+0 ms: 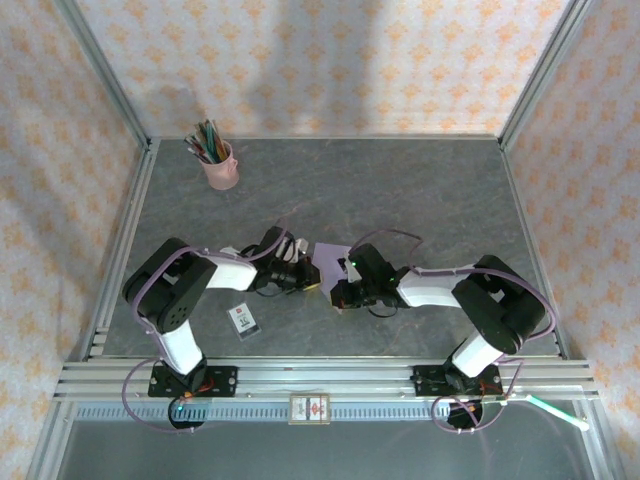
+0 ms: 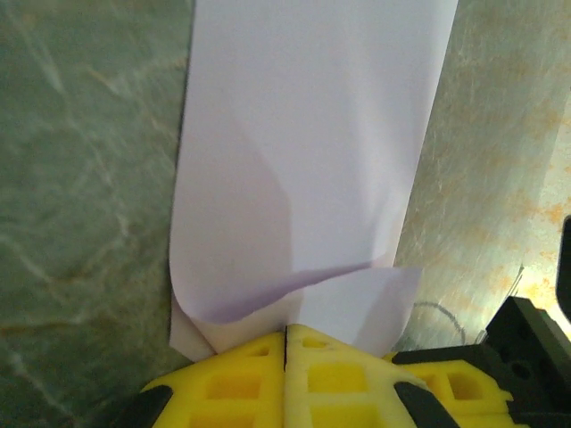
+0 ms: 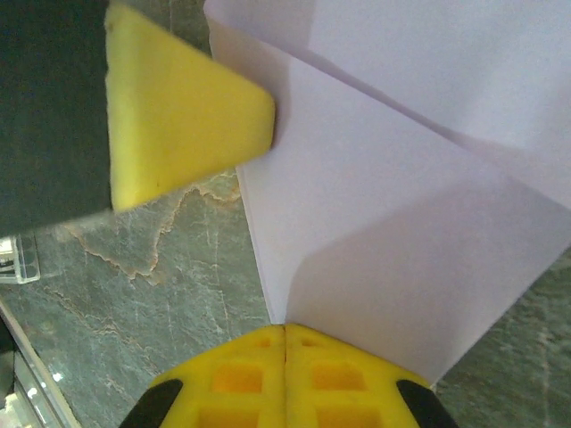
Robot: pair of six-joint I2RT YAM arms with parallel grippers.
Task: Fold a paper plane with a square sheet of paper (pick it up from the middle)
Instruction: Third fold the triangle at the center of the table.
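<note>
Pink cup (image 1: 221, 172) holds pens (image 1: 205, 139); left tool (image 2: 285, 332) and right tool (image 3: 285, 328) pinch lavender sheet (image 2: 303, 178).

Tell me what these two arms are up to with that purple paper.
Both arms meet in the middle over the lavender sheet of paper. The left gripper is shut, pinching one edge where a flap curls over. The right gripper is shut at another edge and appears to pinch it too. The sheet shows folds but is not a plane yet. A pink pen cup and a small white card sit aside on the table.
</note>
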